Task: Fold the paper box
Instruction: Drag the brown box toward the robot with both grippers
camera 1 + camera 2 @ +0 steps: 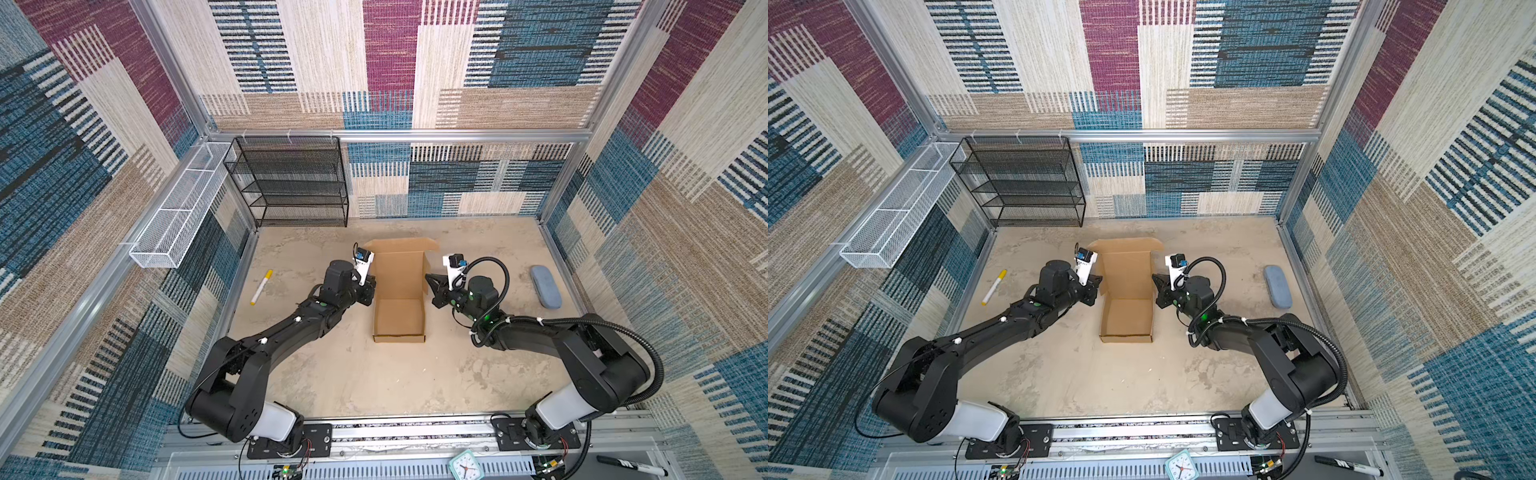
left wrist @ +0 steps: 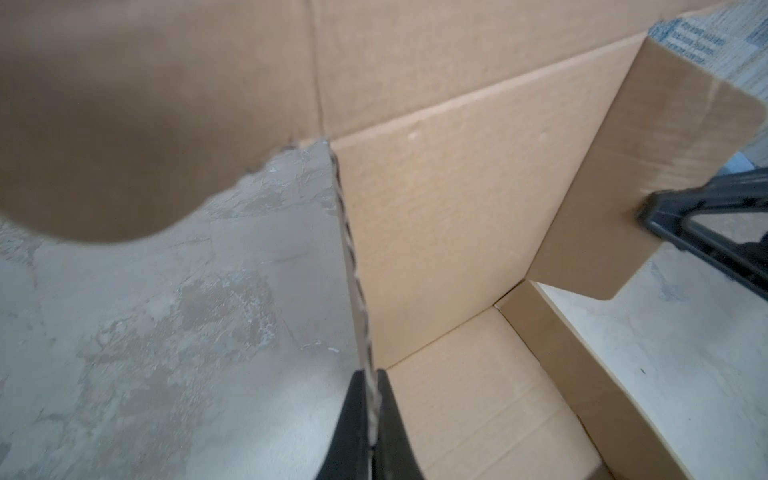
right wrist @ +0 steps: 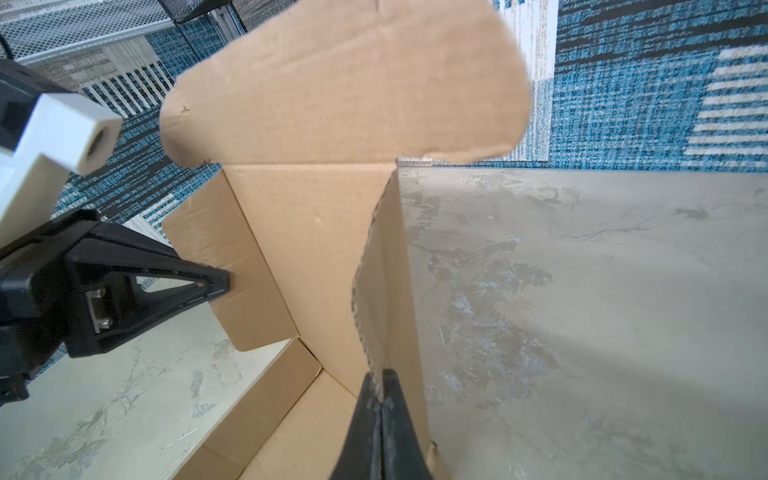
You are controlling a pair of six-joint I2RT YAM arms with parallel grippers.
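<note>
The paper box [image 1: 399,320] [image 1: 1127,318] is plain brown cardboard and stands on the table between the arms, its tray formed and open on top. Its lid panel [image 1: 399,266] rises at the far side, with a front flap [image 3: 345,83] bent over at its upper end. My left gripper [image 1: 371,286] [image 1: 1099,281] [image 2: 371,376] is shut on the edge of the lid's left side flap [image 2: 349,249]. My right gripper [image 1: 428,279] [image 1: 1154,278] [image 3: 379,376] is shut on the lid's right side flap [image 3: 390,270]. Each wrist view shows the opposite gripper pinching its flap.
A yellow-capped marker [image 1: 261,286] lies left of the left arm. A blue-grey case [image 1: 545,286] lies at the right. A black mesh shelf [image 1: 291,183] stands at the back left, a white mesh basket [image 1: 178,212] hangs on the left wall. A clock [image 1: 465,467] and a black marker [image 1: 631,465] lie beyond the front rail.
</note>
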